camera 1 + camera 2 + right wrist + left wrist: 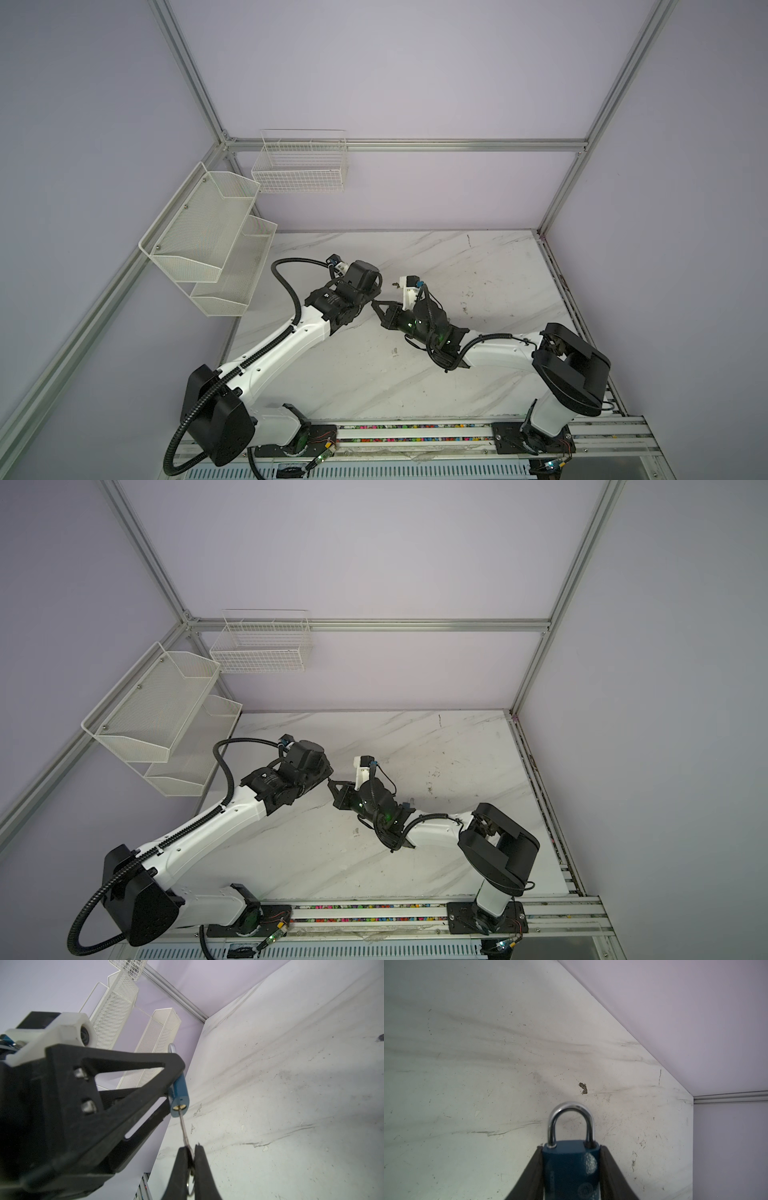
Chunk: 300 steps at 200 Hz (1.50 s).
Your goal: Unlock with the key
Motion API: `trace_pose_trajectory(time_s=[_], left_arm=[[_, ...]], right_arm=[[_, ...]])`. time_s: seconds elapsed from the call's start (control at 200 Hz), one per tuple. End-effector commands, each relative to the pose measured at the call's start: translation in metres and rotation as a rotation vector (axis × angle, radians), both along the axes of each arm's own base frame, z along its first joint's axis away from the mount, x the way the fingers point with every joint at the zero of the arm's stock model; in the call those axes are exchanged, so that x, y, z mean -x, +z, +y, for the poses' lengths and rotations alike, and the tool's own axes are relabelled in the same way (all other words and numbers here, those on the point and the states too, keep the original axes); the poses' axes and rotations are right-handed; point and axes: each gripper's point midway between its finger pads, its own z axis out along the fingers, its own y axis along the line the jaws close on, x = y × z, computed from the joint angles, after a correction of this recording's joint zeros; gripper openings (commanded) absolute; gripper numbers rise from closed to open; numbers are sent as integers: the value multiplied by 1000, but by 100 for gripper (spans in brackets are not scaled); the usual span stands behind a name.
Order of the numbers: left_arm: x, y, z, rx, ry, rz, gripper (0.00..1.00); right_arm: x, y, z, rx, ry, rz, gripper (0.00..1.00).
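Right hand pinches the key, blade in line with the long axis of the padlock, tip at the keyway; left hand clamps the body.

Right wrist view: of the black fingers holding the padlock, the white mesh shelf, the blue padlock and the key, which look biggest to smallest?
1. the left gripper's fingers, nearest the camera, so probably exaggerated
2. the white mesh shelf
3. the blue padlock
4. the key; only its thin blade and ring show
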Motion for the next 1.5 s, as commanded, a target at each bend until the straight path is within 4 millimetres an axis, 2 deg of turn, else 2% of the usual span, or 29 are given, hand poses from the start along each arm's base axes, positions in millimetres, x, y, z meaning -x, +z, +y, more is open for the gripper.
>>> trace_pose_trajectory(time_s=[0.0,0.335,0.575,0.79,1.01,1.115,1.3,1.495], left_arm=[[6,-5,-1,4,-8,2,1],[8,-4,6,-10,14,1,1],[10,8,-3,27,-3,-21,0],[15,19,-12,61,-27,-37,0],[23,23,-29,93,-85,-34,0],[32,29,-41,148,-138,-25,0],[51,37,-58,180,-249,-21,0],[56,34,-55,171,-256,-29,0]], right_arm=[[-8,37,-3,-77,-53,-60,0],[-7,49,-5,-115,-56,-72,0],[-8,35,13,-105,-5,-19,0],[-5,38,24,-137,39,18,0],[-10,67,18,-198,24,1,0],[-17,79,6,-233,-2,-7,0],[-24,123,-13,-293,-27,-82,0],[-23,143,-18,-375,12,-63,0]])
